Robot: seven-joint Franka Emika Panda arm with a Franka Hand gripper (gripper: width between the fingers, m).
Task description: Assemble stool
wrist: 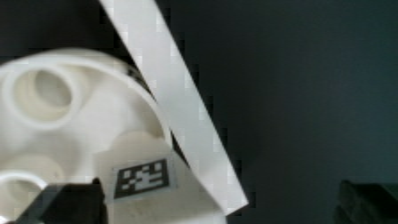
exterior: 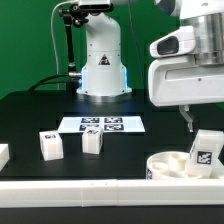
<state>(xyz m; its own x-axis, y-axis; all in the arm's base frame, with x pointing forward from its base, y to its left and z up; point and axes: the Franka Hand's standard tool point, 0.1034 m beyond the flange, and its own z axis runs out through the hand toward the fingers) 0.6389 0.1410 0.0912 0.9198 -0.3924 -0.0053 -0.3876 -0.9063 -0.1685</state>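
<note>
The seat (exterior: 160,171) lay just under the gripper (exterior: 187,120). One leg (exterior: 205,150) seemed to stand up in it, close below the gripper, but I could not tell if it was in tight. The gripper was wide open and held nothing. A second leg (exterior: 92,142) and a third leg (exterior: 50,145) lay loose on the table (exterior: 30,110), far from the gripper and near the marker board (exterior: 100,125), so I think one leg was done and two were left.
</note>
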